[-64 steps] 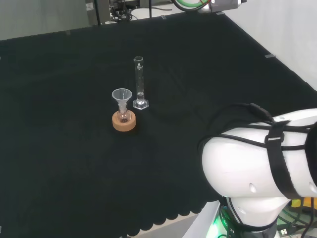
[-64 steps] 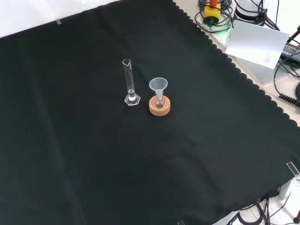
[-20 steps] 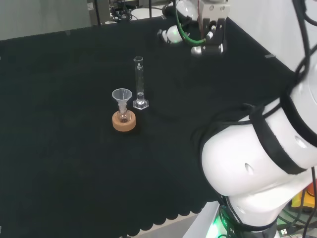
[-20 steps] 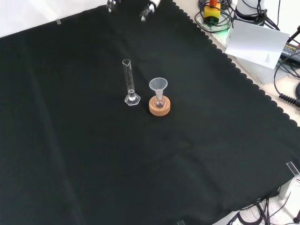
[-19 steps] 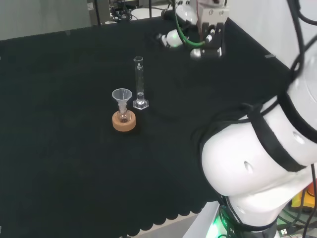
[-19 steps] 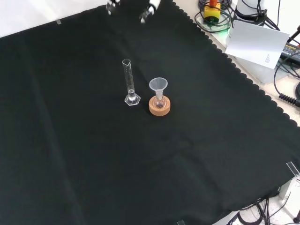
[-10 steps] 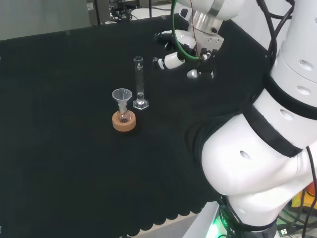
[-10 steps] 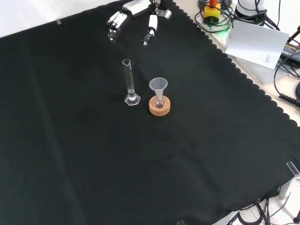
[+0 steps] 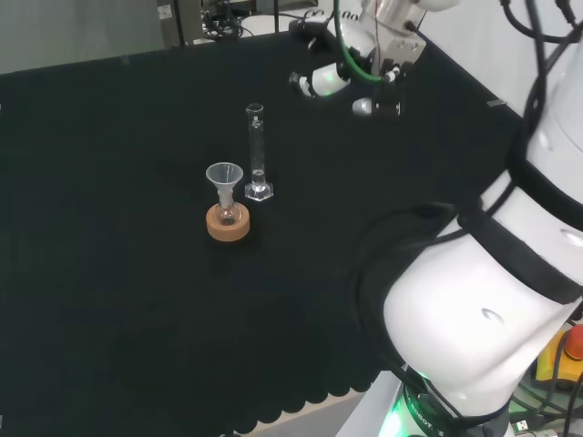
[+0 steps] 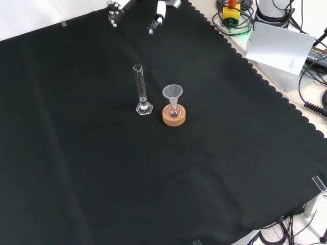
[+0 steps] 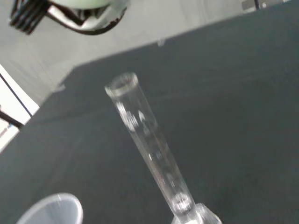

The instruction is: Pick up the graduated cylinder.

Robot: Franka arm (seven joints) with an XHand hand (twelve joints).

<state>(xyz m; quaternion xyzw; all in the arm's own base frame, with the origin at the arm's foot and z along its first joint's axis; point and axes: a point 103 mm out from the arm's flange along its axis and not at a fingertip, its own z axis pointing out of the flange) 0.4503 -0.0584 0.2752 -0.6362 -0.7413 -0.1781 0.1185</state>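
Observation:
The graduated cylinder [image 9: 256, 150] is a tall clear tube on a hexagonal foot, standing upright mid-cloth; in the front view the cylinder [image 10: 140, 89] stands just left of the funnel. My hand [image 9: 328, 79] hovers above the cloth, to the right of and beyond the cylinder in the head view, well apart from it. Its fingers are spread and relaxed, holding nothing. In the front view the hand [image 10: 156, 15] comes in at the top edge, above the cylinder. The wrist view looks at the cylinder [image 11: 149, 149] close up.
A clear funnel [image 9: 224, 175] sits in a small flask on a cork ring [image 9: 228, 224], close beside the cylinder's foot. Black cloth lies open around both pieces. Cables and a white box [image 10: 281, 48] lie off the cloth's right edge in the front view.
Since half a second ago the hand has pulled back from the cylinder, up toward the top edge in the front view. Cylinder and funnel have not moved.

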